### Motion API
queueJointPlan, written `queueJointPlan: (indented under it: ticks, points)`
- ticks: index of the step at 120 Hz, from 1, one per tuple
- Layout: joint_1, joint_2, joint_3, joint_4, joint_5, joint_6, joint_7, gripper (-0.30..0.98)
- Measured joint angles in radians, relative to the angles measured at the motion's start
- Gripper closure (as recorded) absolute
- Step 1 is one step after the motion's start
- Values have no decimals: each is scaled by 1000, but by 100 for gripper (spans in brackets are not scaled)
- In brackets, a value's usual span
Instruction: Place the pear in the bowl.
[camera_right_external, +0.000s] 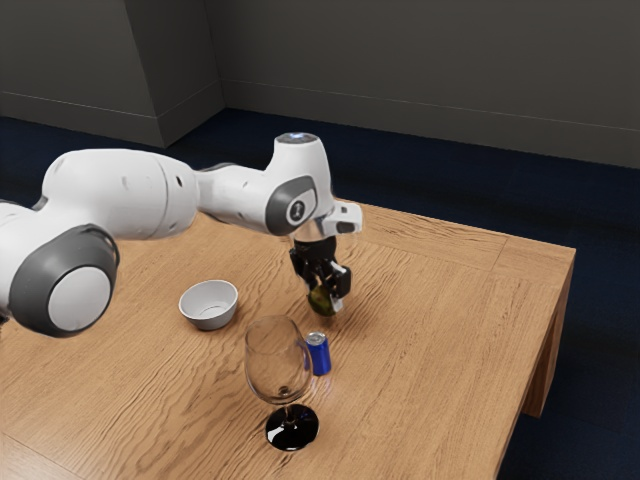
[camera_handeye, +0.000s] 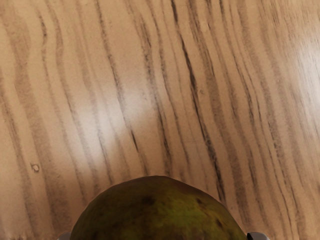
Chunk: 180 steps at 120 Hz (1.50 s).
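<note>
At the exterior view's left, the white arm (camera_right_external: 120, 195) is seen stretched over the wooden table (camera_right_external: 440, 330). Beneath it, the white bowl (camera_right_external: 209, 307) is set upright, well in from the table's far edge and well apart from the edge at the exterior view's right. Next, the wine glass (camera_right_external: 279, 362) is stood upright on its black base, farther from the far edge than the bowl. Just beside it, the blue can (camera_right_external: 319, 356) is placed upright, partly seen behind the glass's bowl-shaped top.

Beyond the can, toward the table's far edge, the pear (camera_right_external: 320, 302) is held between the fingers of the black claw (camera_right_external: 325, 294), which is pointed downward. In the wrist view, the pear's dark green, brown-spotted skin is flanked closely by a finger on each side. The pear is located outside the bowl; whether it is touched by the tabletop cannot be told.
</note>
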Motion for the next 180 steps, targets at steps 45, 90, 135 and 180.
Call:
queueJointPlan:
  ticks: [45, 90, 135, 180]
  points:
    - [301, -215, -2, -150, 13, -4, -11, 35]
    - [378, -232, 2, -195, 16, -78, -18, 36]
    - [332, -229, -8, -234, 11, -164, -20, 35]
    - [336, -264, -14, -215, -14, -169, -15, 10]
